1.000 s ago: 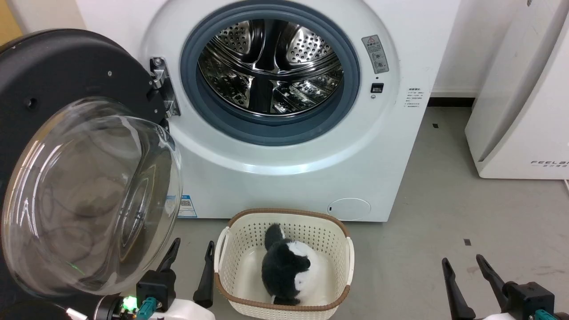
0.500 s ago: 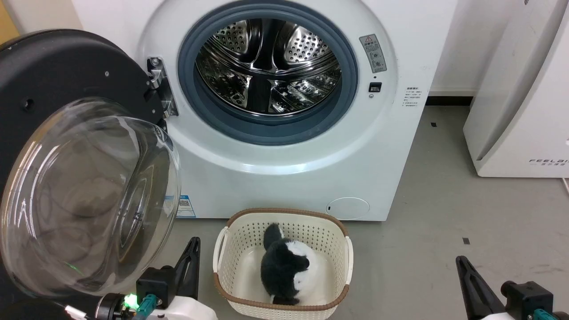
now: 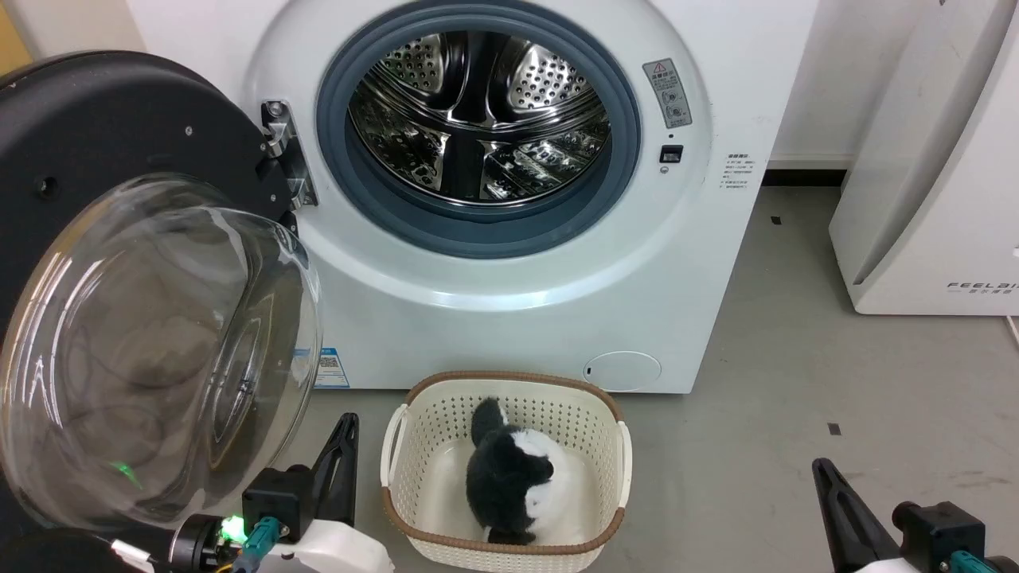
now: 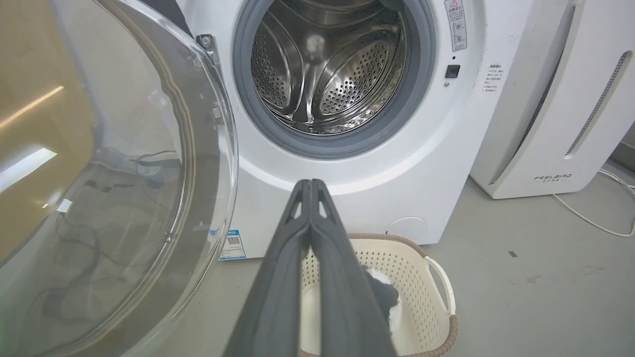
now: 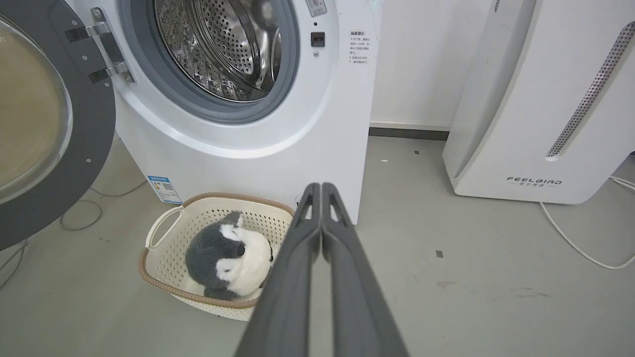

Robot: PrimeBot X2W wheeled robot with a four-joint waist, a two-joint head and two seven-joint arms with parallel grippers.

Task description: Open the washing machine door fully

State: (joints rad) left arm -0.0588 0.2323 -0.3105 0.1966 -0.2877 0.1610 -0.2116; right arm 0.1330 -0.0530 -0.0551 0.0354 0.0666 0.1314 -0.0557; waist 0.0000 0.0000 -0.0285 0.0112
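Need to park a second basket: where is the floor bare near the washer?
Bare grey floor lies between the basket and the white unit, right of the washer. Left is crowded: the washing machine door hangs open there, with the left gripper between it and the basket.

L end effector (image 3: 347, 422) pinched closed, empty, R end effector (image 3: 820, 469) same, both low, pointing fwd

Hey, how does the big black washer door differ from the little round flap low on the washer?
The washing machine door is large and glossy black with a bulging glass window; the flap is small, white and flat. The door hangs swung open; the flap sits shut, flush. Both are round.
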